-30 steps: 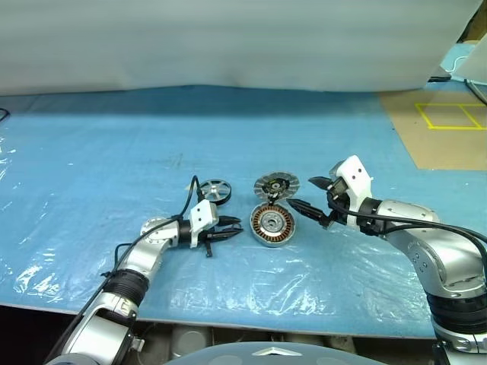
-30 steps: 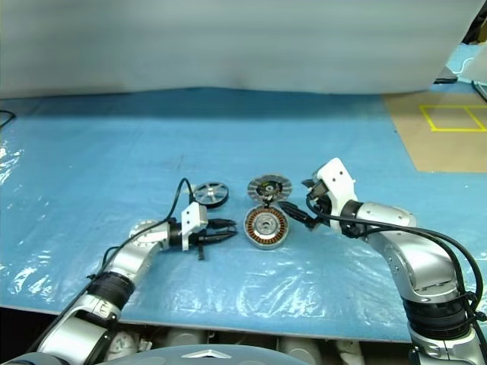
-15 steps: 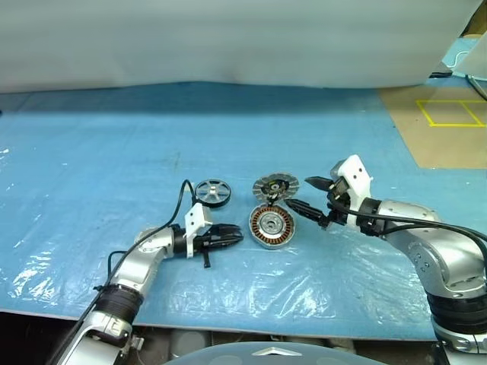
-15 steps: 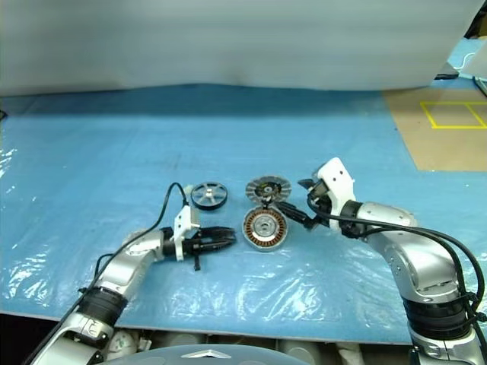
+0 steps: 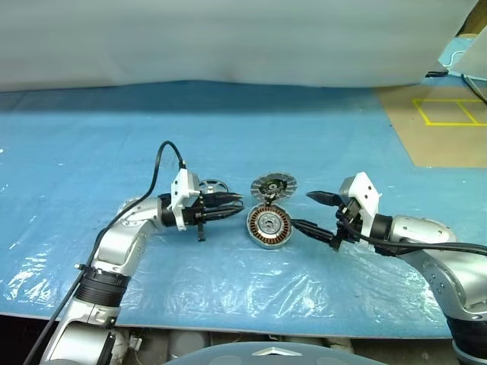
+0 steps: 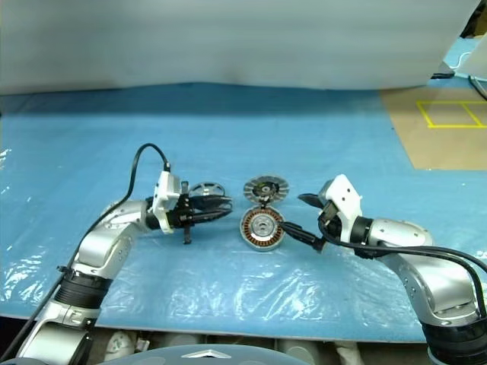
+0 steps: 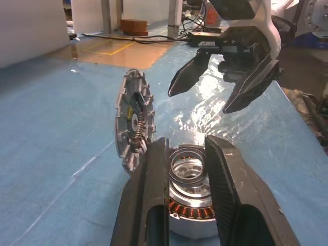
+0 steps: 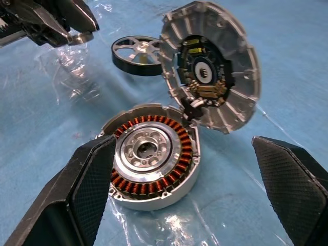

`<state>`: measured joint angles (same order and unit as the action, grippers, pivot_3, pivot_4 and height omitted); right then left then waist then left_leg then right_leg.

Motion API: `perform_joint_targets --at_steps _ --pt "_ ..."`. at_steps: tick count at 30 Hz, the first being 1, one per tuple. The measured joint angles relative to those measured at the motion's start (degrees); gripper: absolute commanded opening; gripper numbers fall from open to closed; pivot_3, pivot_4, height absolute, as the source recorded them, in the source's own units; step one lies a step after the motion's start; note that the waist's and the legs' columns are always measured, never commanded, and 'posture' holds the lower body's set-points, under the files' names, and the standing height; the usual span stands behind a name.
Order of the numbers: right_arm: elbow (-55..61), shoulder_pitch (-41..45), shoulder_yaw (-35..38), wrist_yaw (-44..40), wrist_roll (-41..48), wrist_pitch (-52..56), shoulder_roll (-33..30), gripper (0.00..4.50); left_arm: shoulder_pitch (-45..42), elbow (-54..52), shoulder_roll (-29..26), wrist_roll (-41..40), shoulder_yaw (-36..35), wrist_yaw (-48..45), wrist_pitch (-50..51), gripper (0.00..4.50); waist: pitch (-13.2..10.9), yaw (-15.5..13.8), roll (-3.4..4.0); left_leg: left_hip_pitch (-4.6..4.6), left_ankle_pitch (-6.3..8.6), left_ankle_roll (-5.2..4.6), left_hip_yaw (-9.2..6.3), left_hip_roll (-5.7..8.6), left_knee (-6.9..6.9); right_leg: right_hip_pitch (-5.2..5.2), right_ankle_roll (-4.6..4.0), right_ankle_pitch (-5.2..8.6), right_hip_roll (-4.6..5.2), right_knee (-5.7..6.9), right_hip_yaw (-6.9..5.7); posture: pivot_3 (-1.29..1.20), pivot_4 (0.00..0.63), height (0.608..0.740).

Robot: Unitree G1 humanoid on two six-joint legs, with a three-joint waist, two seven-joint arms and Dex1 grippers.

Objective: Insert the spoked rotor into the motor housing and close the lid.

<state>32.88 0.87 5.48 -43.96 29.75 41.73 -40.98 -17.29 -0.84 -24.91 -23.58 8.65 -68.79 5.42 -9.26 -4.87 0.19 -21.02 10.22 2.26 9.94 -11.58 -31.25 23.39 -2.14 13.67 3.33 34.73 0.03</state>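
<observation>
The motor housing (image 5: 268, 226) lies flat on the blue sheet, its copper windings up. The ribbed lid (image 5: 273, 185) stands tilted open at the housing's far edge and seems joined to it there. The spoked rotor (image 5: 215, 185) lies flat to the left, partly hidden behind my left gripper (image 5: 237, 207). That gripper hovers level, points right toward the housing, and its fingers (image 7: 225, 195) are a little apart with a small metal ring held between them. My right gripper (image 5: 300, 210) is wide open just right of the housing, pointing at it, apart from it.
A crinkled blue plastic sheet (image 5: 114, 137) covers the table. A white backdrop (image 5: 228, 38) runs along the back. Brown floor with yellow tape (image 5: 445, 114) lies at the far right. The table's front edge (image 5: 228, 331) is close below the arms.
My left gripper has risen off the sheet and now sits higher, in front of the rotor. The right gripper has drawn back a little from the housing. Neither gripper's opening has changed.
</observation>
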Motion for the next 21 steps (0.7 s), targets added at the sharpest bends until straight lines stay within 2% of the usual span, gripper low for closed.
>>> perform_joint_targets --at_steps 5,11,21 --pt "1.76 -3.98 -1.56 0.08 -2.03 -5.16 0.19 4.44 -0.63 8.45 0.15 4.86 3.14 -3.74 -7.28 0.66 -0.01 -0.51 -0.01 -0.01 0.0 0.0 -0.01 0.0 -0.04 -0.01 0.01 0.0 0.02 0.01 -0.01 0.0 0.15 0.74" --pt "4.13 -6.85 -2.14 0.58 -3.09 -6.09 -0.44 4.44 -5.34 17.16 4.77 6.48 4.48 -5.39 -12.35 0.66 -0.02 -0.77 -0.05 -0.02 0.0 0.0 -0.04 0.04 -0.09 -0.06 0.03 -0.02 0.05 0.03 -0.01 0.0 0.15 0.74" --pt "4.48 -13.96 0.53 1.78 -3.99 -7.58 -0.88 4.44 -8.27 19.97 8.12 6.94 5.52 -7.51 -13.95 0.66 -0.04 -0.67 -0.09 -0.01 0.0 -0.01 -0.07 0.03 -0.09 -0.07 0.03 -0.02 0.04 0.05 -0.04 0.0 0.15 0.74"
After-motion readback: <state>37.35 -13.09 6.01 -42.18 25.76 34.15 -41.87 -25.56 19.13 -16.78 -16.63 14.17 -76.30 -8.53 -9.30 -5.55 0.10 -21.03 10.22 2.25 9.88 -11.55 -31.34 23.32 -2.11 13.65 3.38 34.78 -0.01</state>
